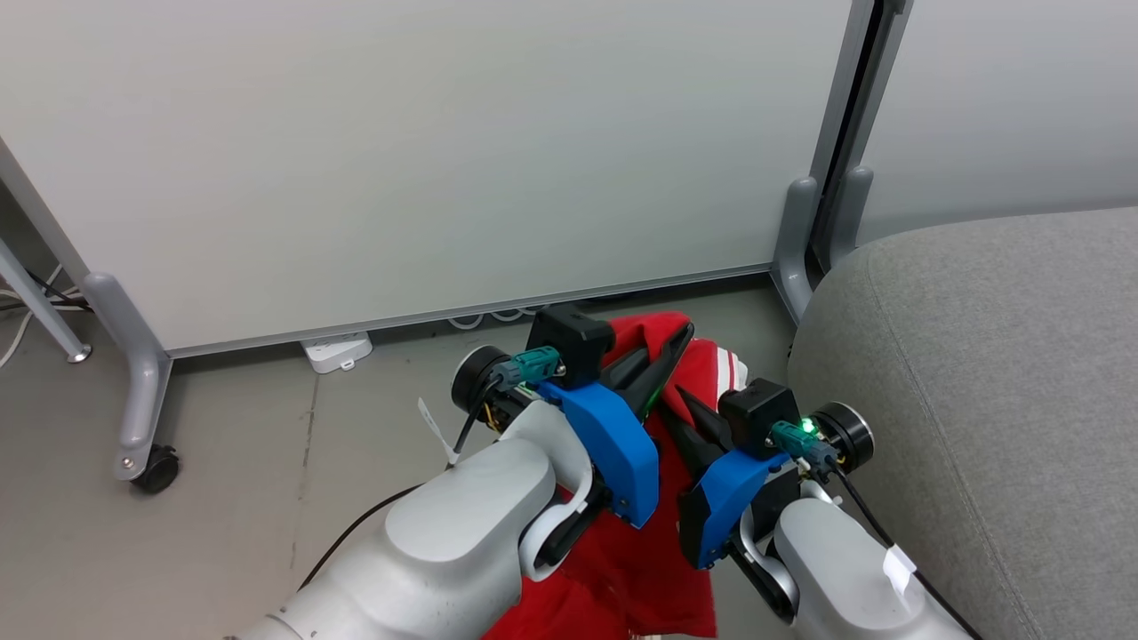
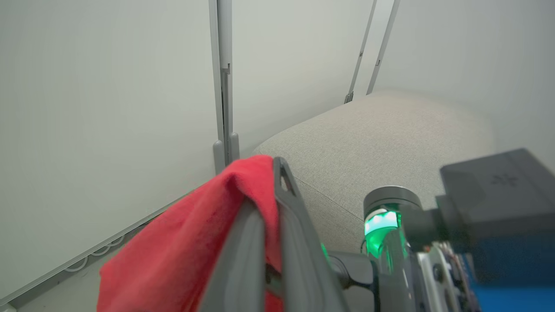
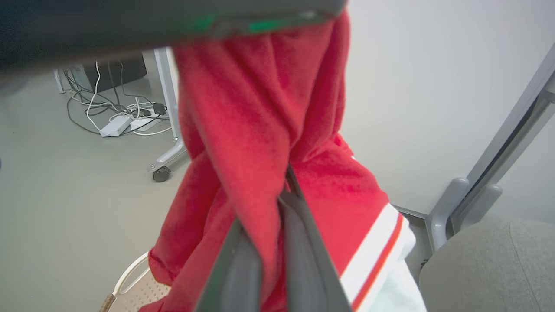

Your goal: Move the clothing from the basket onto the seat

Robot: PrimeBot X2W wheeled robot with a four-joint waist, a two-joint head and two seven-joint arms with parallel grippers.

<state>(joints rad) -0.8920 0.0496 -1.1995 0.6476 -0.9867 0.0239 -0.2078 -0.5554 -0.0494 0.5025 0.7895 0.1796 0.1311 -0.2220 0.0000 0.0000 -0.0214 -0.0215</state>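
Your left fingers (image 2: 299, 234) and right fingers (image 3: 303, 247) are pinched tight on the red garment (image 1: 622, 578). It's soft, light and limp, hanging below them, so take bunched folds.

Two grippers sit side by side in the near middle, the left gripper (image 1: 677, 340) and the right gripper (image 1: 686, 397). Between them is one bunch of red clothing (image 1: 640, 569); whether it is one garment or two cannot be told. Its hem carries two white bands (image 3: 373, 247). There is one grey seat (image 1: 978, 373) on the right and one basket (image 3: 138, 290), of which a single near corner shows. Two white panels stand far off, a wide panel (image 1: 427, 151) and a narrow panel (image 1: 1005, 107). One caster wheel (image 1: 158, 468) is at the left, and one white power strip (image 1: 336, 352) lies on the floor.
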